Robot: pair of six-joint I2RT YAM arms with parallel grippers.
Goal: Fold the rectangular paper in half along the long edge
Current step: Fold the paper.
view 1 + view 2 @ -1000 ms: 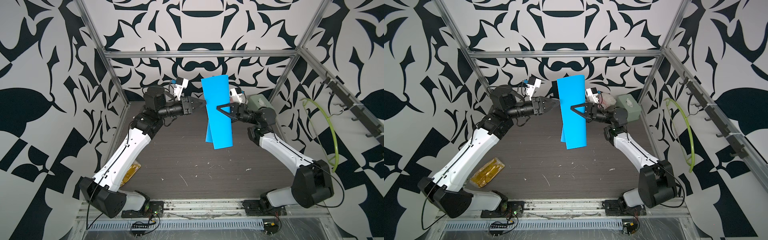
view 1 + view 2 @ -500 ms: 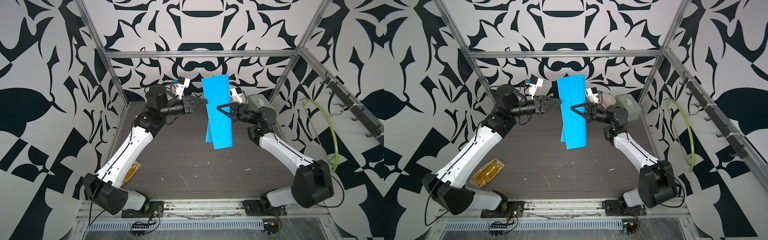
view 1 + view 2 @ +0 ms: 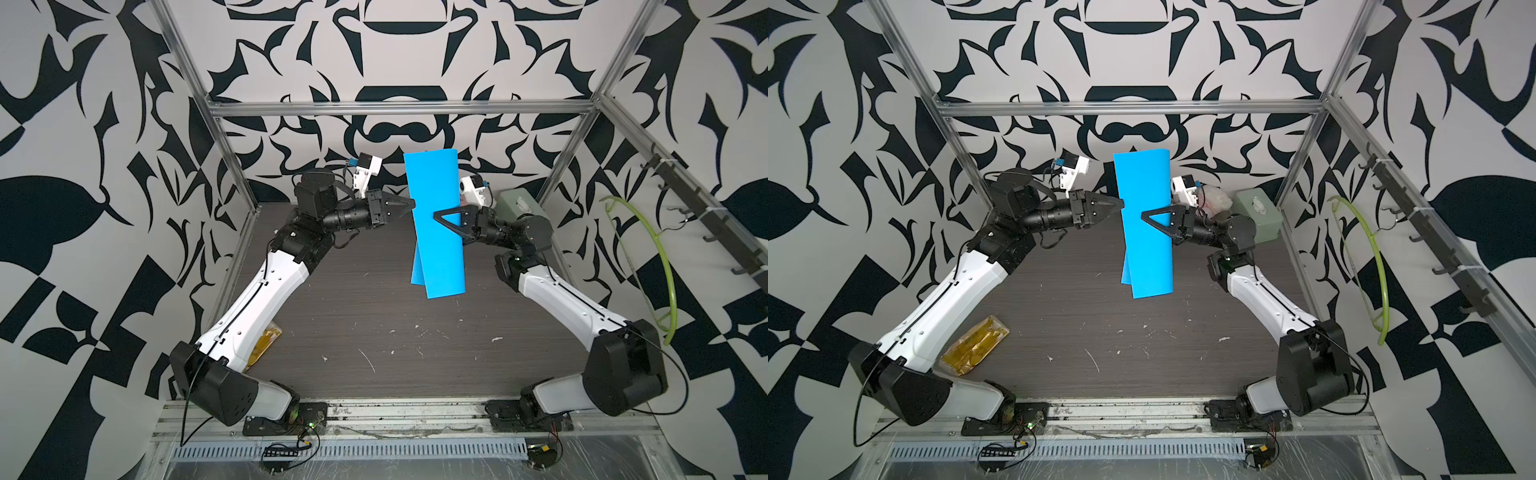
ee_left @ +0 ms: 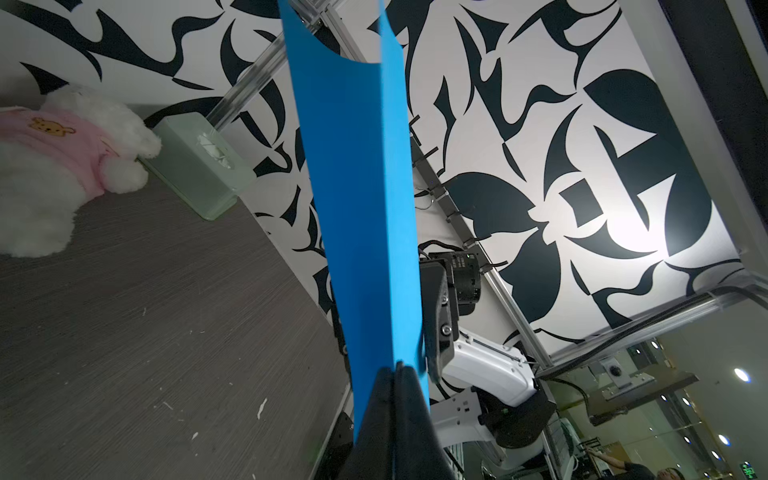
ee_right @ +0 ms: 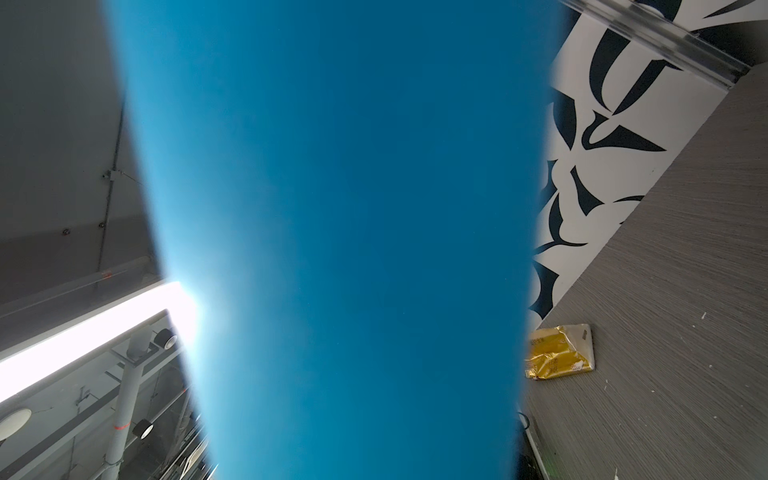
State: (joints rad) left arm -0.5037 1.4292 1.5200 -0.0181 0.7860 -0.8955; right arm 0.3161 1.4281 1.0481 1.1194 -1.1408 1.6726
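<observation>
- The left wrist view shows the thin, bright sky-blue rectangular paper (image 4: pixel 361 208) bowed into a U. The left gripper (image 4: pixel 397 370) is pinched tight on its near edge.
- In both top views the paper hangs upright in the air over the dark wood-grain table (image 3: pixel 374 332), between two raised arms that reach level toward each other.
- The right gripper (image 3: pixel 436 216) straddles the paper with its jaws partly apart. One finger crosses the front; the other is hidden behind.
- The right wrist view is mostly blurred blue, with a crumpled gold foil packet (image 5: pixel 557 353) to one side.
</observation>
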